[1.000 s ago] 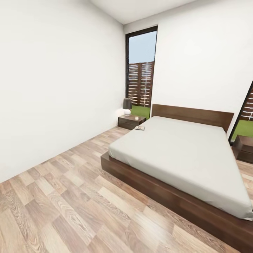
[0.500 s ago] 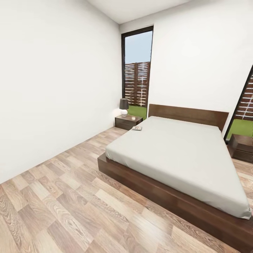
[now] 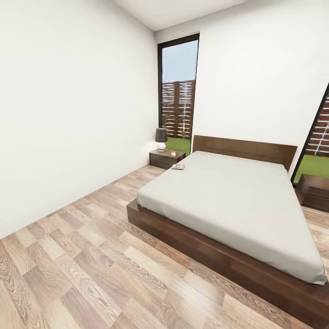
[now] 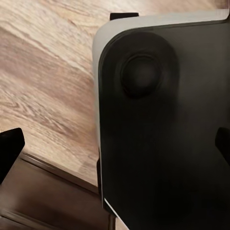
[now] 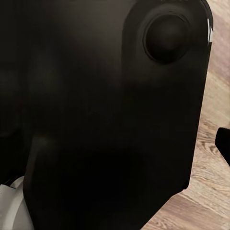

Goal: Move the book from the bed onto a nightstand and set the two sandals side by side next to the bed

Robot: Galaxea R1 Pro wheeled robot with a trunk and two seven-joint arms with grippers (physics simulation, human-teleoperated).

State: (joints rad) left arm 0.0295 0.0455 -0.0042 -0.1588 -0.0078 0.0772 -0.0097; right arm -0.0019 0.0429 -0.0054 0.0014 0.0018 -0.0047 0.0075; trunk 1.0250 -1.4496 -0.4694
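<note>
The book [image 3: 178, 167] lies at the bed's [image 3: 228, 201] near-left head corner, just beside the nightstand [image 3: 167, 159] with its lamp [image 3: 161, 138], while both wrist views face dark robot panels, so grip state can't be told.

Left wrist cam: glossy black body panel [image 4: 163, 139] with rounded corner, light grey edge trim, shallow round boss [image 4: 140, 75]. Black fingertips [image 4: 9, 146] at frame edges. Right wrist cam: matching black panel [image 5: 105, 115], round boss [image 5: 167, 37], white-grey part below.
</note>
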